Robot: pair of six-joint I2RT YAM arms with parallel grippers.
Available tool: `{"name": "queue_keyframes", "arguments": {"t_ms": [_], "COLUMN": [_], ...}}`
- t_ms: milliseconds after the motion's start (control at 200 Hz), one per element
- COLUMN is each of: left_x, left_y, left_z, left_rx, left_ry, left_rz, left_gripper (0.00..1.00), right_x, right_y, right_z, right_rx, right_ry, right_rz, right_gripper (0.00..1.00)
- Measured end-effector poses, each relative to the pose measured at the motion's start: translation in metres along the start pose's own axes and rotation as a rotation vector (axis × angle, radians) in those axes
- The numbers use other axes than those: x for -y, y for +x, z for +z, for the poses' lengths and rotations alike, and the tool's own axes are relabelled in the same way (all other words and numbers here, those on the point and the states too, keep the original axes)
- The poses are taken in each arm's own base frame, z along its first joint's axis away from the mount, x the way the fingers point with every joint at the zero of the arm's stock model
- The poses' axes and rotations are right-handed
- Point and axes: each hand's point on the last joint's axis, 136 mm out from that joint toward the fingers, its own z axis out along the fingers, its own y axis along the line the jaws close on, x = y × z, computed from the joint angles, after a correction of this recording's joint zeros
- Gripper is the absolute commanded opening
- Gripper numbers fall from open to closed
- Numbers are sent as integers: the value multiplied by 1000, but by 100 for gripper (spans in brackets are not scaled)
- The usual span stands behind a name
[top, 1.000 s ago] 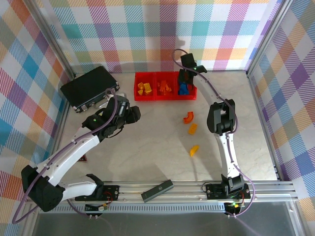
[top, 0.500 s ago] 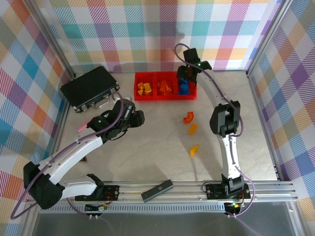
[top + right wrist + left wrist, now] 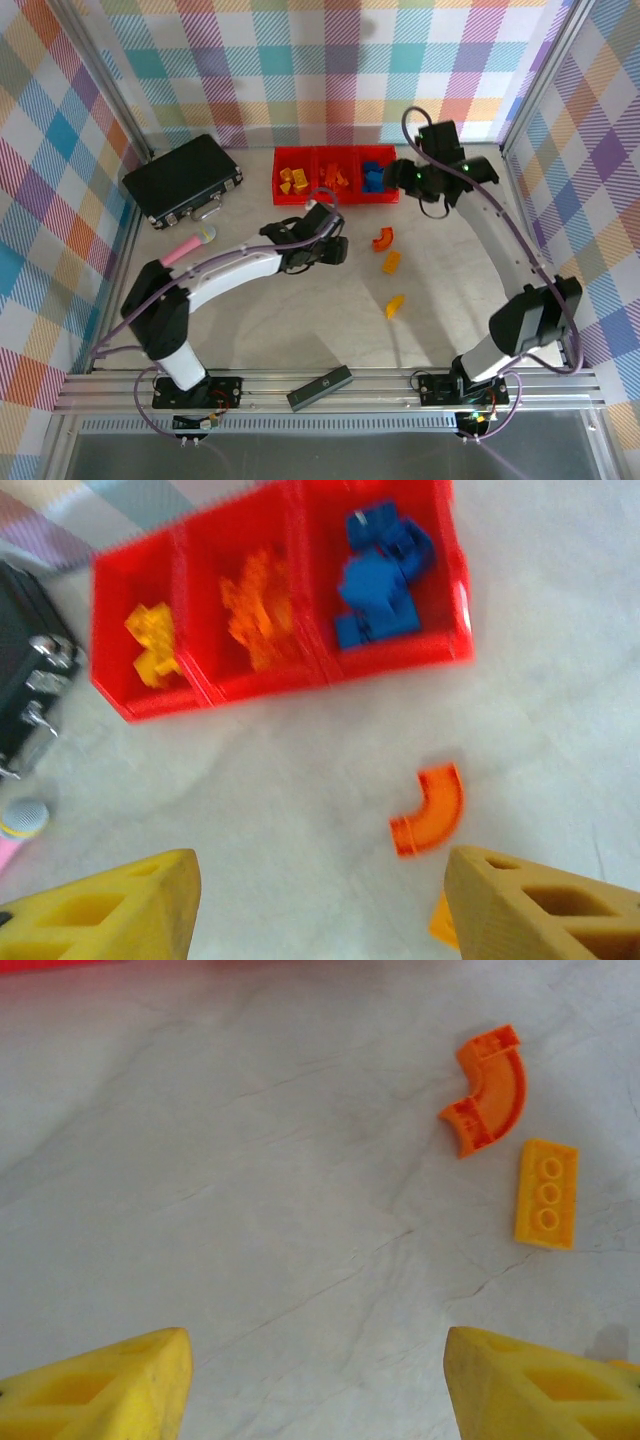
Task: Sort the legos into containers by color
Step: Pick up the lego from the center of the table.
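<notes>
L fingers [image 3: 110, 1390]: spread apart, nothing between; hover over bare desk [image 3: 250, 1160], short of the loose pcs.
Containers [image 3: 300, 199]: red row at back of desk; yellow pcs in left bin, orange in mid, blue in right.
Loose legos: curved orange brick [image 3: 487, 1090], yellow 3-stud brick [image 3: 546, 1193] just beside it, yellow-orange wedge [image 3: 395, 306] nearer the bases; all on desk, unsorted.
R fingers [image 3: 110, 905]: released, empty; near blue-bin end, view blurred.
Step (est.): L arm picks curved brick.
Method: centre over the arc, pinch across its narrow width, lift clear of yellow neighbour, release in mid bin.
</notes>
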Motion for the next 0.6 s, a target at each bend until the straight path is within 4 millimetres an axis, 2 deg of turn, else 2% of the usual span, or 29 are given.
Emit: {"name": "queue_keyframes", "arguments": {"t_ms": [165, 310, 460, 600], "left_x": [28, 54, 76, 83], "left_y": [-7, -15, -24, -29], "left_z": [46, 84, 113, 130], "left_rx": [-30, -57, -76, -97], "left_ry": [52, 111, 187, 236], "left_rz": [118, 248, 348, 410], "left_gripper": [68, 70, 69, 68], "right_x": [56, 89, 104, 109], "right_y": [45, 57, 58, 54], "right_z": [-1, -11, -22, -29], "right_rx": [-60, -52, -24, 0], "right_ry": [65, 98, 110, 106], "right_rz": [101, 169, 202, 211], "right_gripper": [67, 67, 68, 68]}}
